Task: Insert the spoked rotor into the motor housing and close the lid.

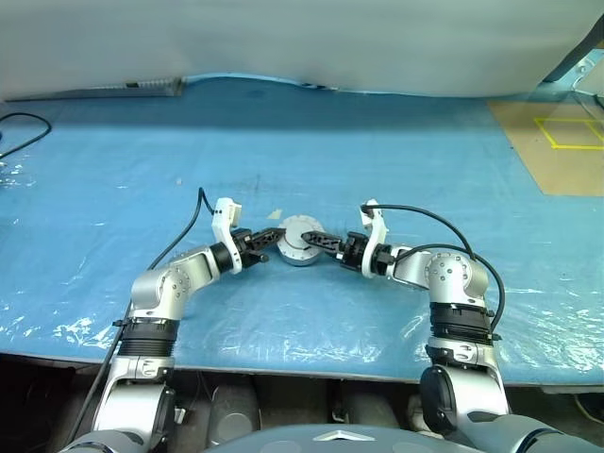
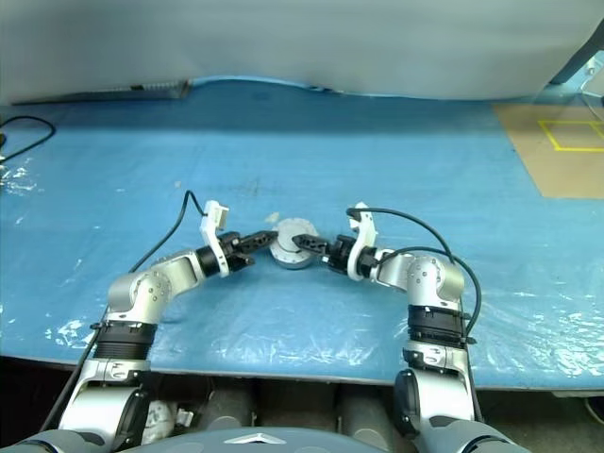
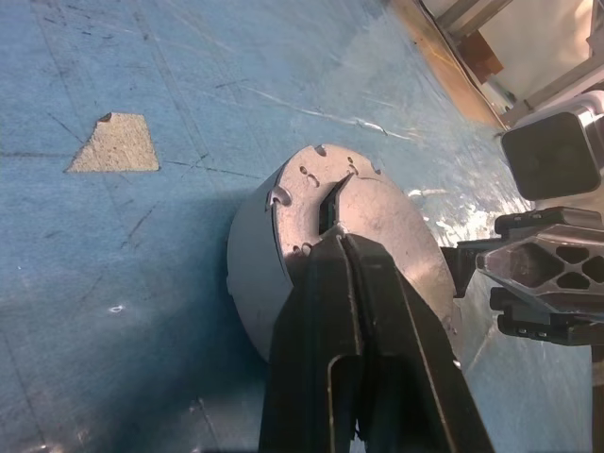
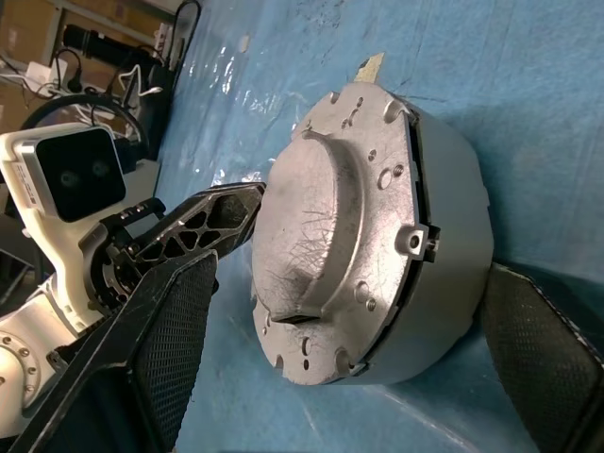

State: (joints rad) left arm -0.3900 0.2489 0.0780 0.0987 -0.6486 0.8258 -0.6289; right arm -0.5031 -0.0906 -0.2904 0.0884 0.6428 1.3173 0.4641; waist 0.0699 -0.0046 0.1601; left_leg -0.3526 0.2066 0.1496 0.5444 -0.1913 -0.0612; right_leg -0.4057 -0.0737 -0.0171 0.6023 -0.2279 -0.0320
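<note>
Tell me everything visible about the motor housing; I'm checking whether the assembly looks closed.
The motor housing is a short, round cylinder of dull grey metal, scratched on its raised top face, which has small holes and a notch. A thin seam runs below that capped top; no windings show. It sits on the blue sheet between the arms. The shut left gripper rests its tip on the top face, and the right gripper stands open, one finger on each side.

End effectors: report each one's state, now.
Left end effector: shut, tips on the motor housing lid.
Right end effector: open, fingers straddling the housing.
</note>
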